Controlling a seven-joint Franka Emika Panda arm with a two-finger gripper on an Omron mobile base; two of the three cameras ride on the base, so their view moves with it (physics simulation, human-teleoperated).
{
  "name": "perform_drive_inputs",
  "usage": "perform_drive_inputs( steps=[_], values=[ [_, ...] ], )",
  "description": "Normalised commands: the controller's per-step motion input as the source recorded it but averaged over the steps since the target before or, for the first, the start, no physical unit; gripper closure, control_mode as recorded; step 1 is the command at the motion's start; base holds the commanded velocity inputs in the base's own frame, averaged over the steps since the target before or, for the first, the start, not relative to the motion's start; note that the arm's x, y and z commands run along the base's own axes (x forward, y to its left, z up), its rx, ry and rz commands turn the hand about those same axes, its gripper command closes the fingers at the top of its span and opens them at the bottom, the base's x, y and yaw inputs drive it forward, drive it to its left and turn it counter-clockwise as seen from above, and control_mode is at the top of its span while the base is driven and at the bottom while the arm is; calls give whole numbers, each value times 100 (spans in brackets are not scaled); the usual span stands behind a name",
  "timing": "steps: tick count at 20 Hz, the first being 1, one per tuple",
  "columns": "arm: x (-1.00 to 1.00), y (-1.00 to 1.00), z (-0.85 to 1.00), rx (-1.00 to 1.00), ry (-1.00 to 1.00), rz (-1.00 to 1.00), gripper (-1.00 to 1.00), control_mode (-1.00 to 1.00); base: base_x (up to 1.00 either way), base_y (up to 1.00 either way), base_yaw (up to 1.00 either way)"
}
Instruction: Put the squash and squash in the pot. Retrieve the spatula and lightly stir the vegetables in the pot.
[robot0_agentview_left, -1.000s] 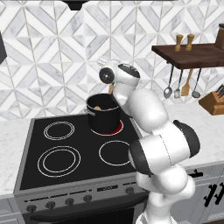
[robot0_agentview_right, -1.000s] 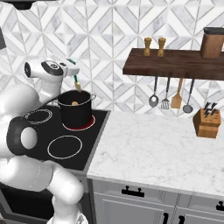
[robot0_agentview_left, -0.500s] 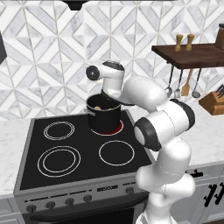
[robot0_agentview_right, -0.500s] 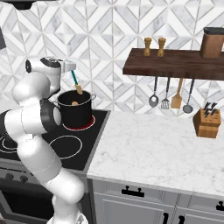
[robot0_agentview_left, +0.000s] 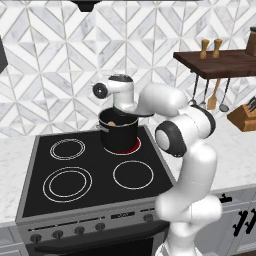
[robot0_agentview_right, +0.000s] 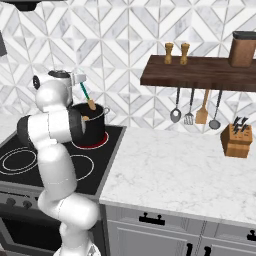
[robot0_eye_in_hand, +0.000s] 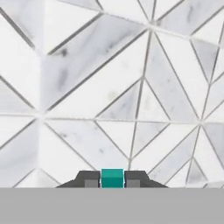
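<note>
Knife block (robot0_agentview_right: 236, 140) on marble counter (robot0_agentview_right: 190, 170), ladles (robot0_agentview_right: 175, 114) under wooden shelf (robot0_agentview_right: 200, 73).

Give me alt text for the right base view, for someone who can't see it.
The robot's hand holds the teal-handled spatula slanting down into the black pot on the stove's glowing back burner. Right of it: marble counter, shelf, hanging utensils, knife block.

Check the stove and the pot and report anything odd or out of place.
Nothing stands out. The pot sits upright on the glowing red burner; the pincer grips the spatula, which slants down into the pot. No spill shows.
</note>
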Motion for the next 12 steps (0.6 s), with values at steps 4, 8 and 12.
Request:
perform_drive_inputs(
  steps=[4,8,12],
  values=[
    [31,0,-24,0,6,8,100,-100,0,0,0],
    [24,0,-20,0,14,2,100,-100,0,0,0],
    [34,0,-25,0,15,4,100,-100,0,0,0]
  ],
)
